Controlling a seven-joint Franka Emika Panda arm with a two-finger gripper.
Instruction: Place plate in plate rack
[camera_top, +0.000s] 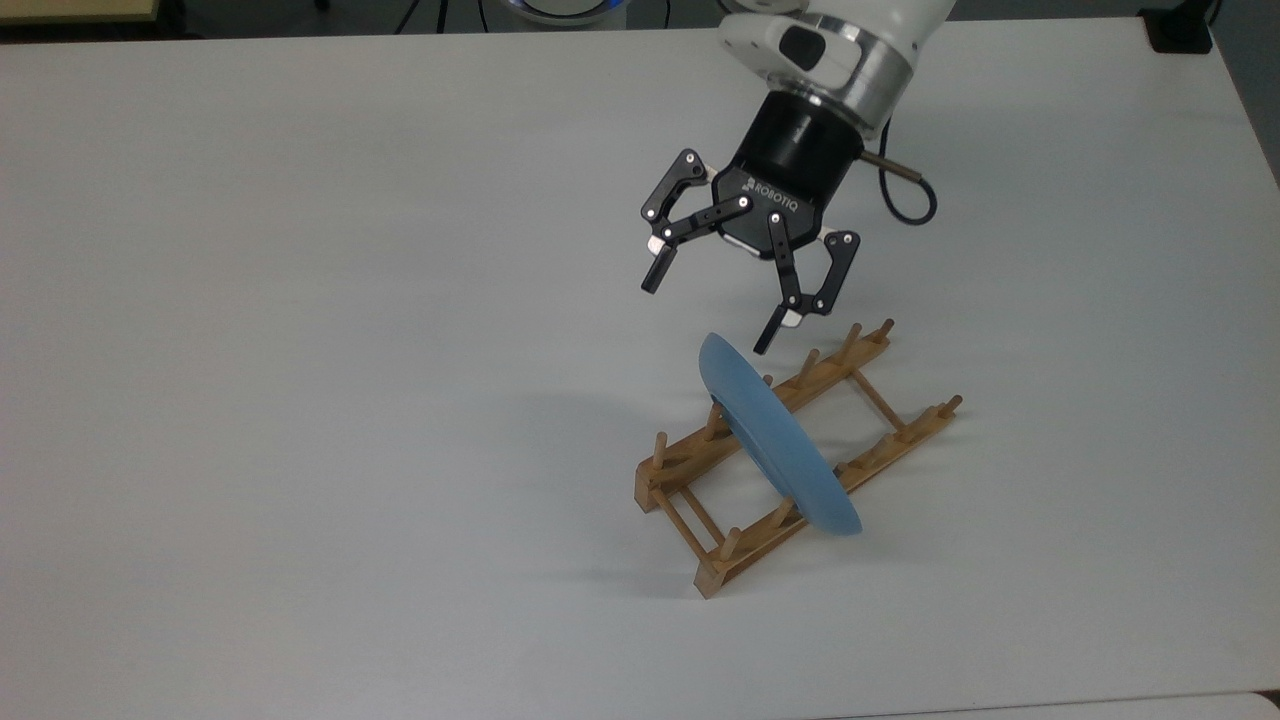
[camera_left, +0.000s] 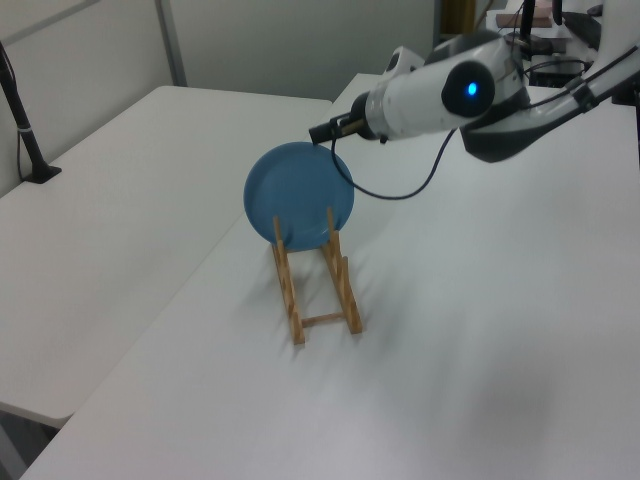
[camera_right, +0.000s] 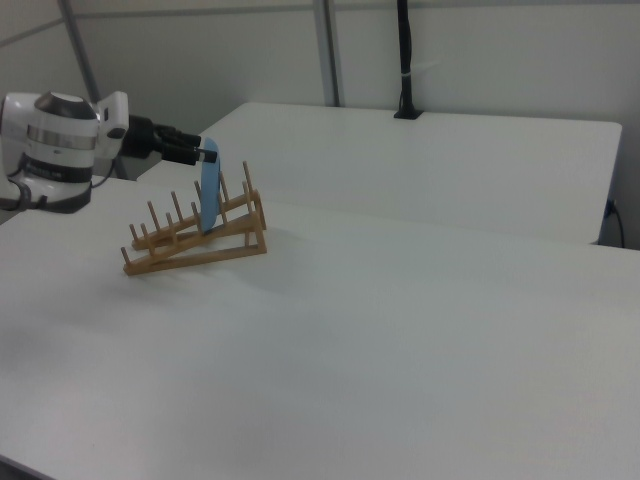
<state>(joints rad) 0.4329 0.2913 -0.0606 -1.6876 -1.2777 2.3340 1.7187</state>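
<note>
Top view shows gripper (camera_top: 708, 312) spread above racked plate (camera_top: 775, 440).

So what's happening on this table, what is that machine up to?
A robot arm is putting a blue plate into a wooden rack on a white table. The plate stands on edge across the rack's two rails, between the pegs, tilted rather than fully upright. The hand is open, holds nothing, and hovers just above the plate's top rim without touching it. As things lie, the plate looks placed and the job about done.
</note>
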